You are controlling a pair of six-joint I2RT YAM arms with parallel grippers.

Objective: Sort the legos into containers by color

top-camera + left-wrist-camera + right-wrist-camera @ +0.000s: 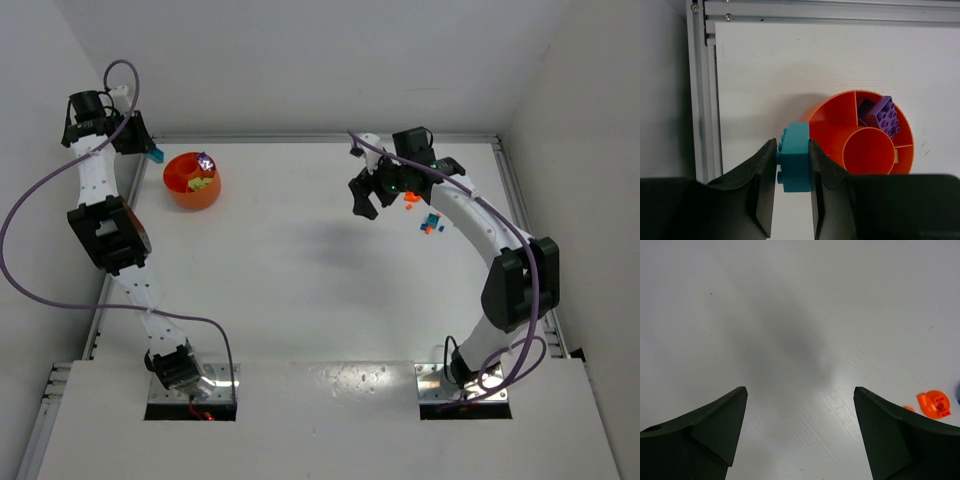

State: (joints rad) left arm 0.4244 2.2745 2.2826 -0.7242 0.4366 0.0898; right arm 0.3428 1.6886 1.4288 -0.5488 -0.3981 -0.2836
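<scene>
My left gripper (792, 165) is shut on a teal lego brick (796, 157) and hangs just left of the orange bowl (827, 131), the brick close beside its outer wall. From above, that gripper (150, 152) is at the table's far left corner next to the bowl (180, 192). The bowl has a round middle cup and outer sections; a purple brick (883, 116) lies in one section and a yellow-green one (200, 183) in another. My right gripper (799, 390) is open over bare table, nothing between its fingers. Loose orange (410, 198) and teal (432, 218) legos lie beside the right arm.
An aluminium rail (702, 90) runs along the table's left edge, close to the left gripper, and another rail (840, 10) along the back. A small round orange piece (934, 404) lies to the right of the right gripper. White walls enclose the table.
</scene>
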